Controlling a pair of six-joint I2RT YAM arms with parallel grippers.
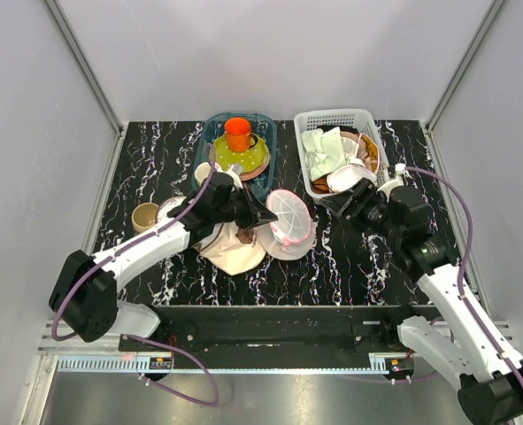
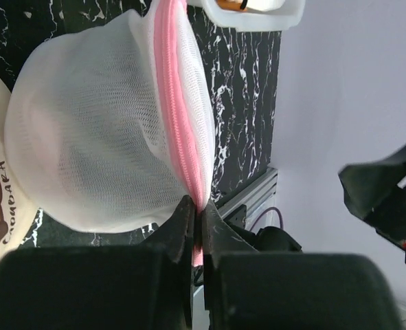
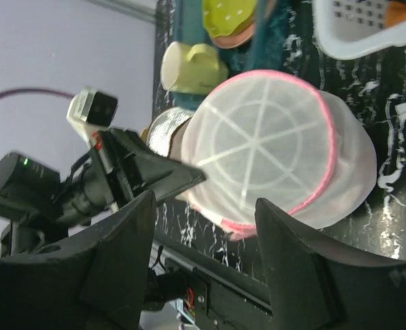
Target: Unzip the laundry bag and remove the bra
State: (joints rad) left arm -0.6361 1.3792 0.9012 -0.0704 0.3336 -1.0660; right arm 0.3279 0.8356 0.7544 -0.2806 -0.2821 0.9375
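Note:
The laundry bag, a round white mesh case with a pink rim and white spoke ribs, stands tilted on edge at the table's middle. My left gripper is shut on its pink zipper rim; in the left wrist view the jaws pinch the pink band together. My right gripper hangs open just right of the bag. In the right wrist view its fingers are spread wide in front of the bag, not touching it. The bra is hidden from view.
A beige cloth bag with a brown mark lies under my left arm. A shiny silver round item and a beige cup sit at the left. Behind are a blue tray holding an orange cup and a white basket with pale green cloth.

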